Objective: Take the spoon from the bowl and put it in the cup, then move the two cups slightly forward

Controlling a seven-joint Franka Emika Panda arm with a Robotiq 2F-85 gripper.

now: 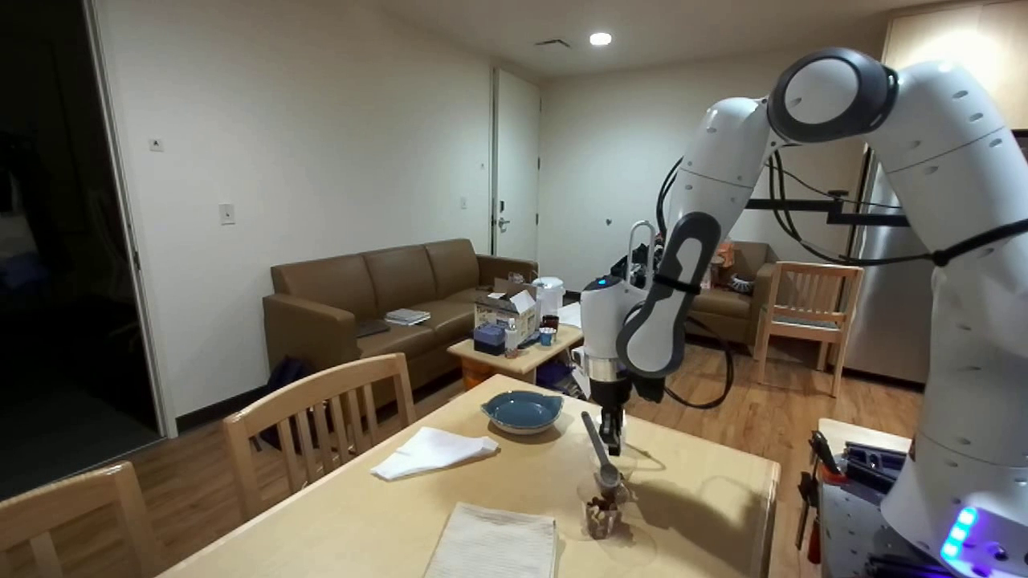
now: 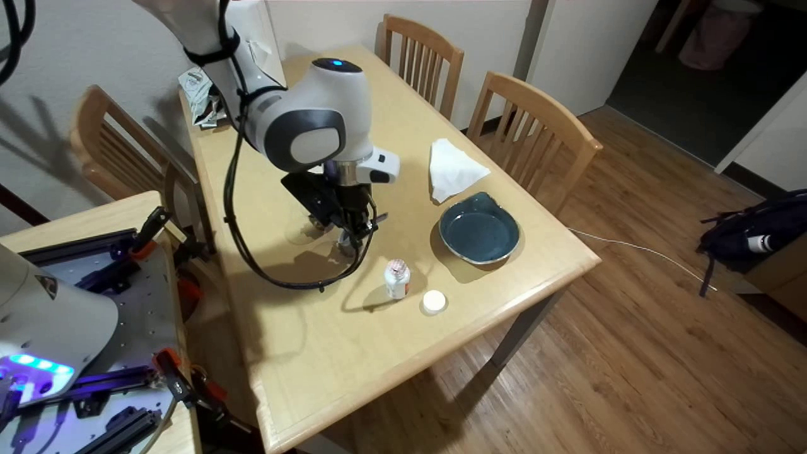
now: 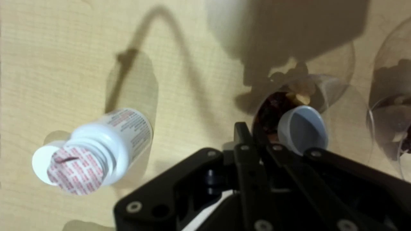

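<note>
Pincer [image 3: 249, 130] sat closed at rim of cup [image 3: 346, 128], couldn't tell if gripping it. Spoon [image 1: 598, 445] leaned inside cup, handle out. Risk was one-sided rim pull tipping cup, dumping spoon.

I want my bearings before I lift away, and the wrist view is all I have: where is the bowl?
Observer: Both exterior views show the blue bowl standing near a corner of the table.
Operator: Got it. Is anything sticking up that I might hit?
Observer: Yes, the spoon handle: it slants upward, leaning toward the bowl's side.
</note>
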